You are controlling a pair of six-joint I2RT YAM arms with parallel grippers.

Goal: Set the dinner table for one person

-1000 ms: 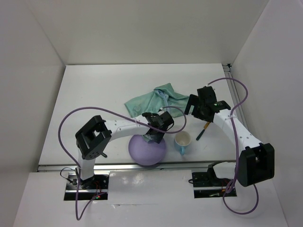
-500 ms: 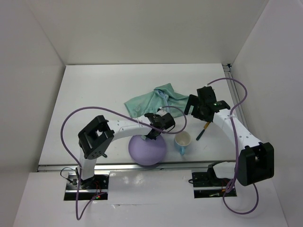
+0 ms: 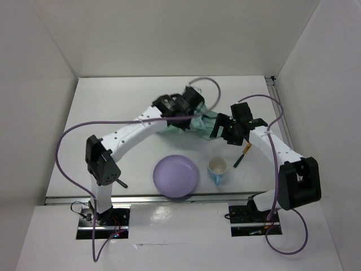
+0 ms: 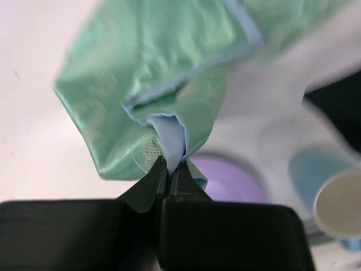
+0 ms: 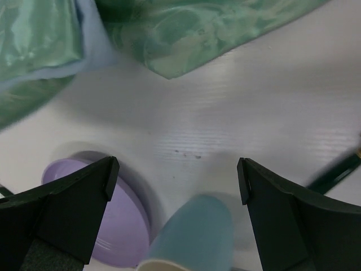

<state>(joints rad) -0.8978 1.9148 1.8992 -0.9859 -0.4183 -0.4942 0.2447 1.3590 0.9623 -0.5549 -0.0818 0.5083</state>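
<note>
**White tabletop, cloth held up for laying**

White dinner table [image 3: 113, 101] lies beneath both tools. By its near edge sit a purple plate [image 3: 176, 176], a blue mug [image 3: 217, 167] just right of it, and a dark utensil [image 3: 241, 157] toward the right edge. Mid-table, the left gripper [image 4: 168, 169] is clenched on a fold of the green placemat [image 4: 152, 84], likely to spread it. The right gripper [image 5: 176, 169] hovers beside the cloth, spread and empty.

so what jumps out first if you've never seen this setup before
The green cloth grabs the eye: the left gripper is shut on a folded edge of it, bunching it up at the far middle of the white table. The right gripper hangs open right beside it. Nearer the arm bases sit a lilac dish and, to its right, a blue cup.
</note>
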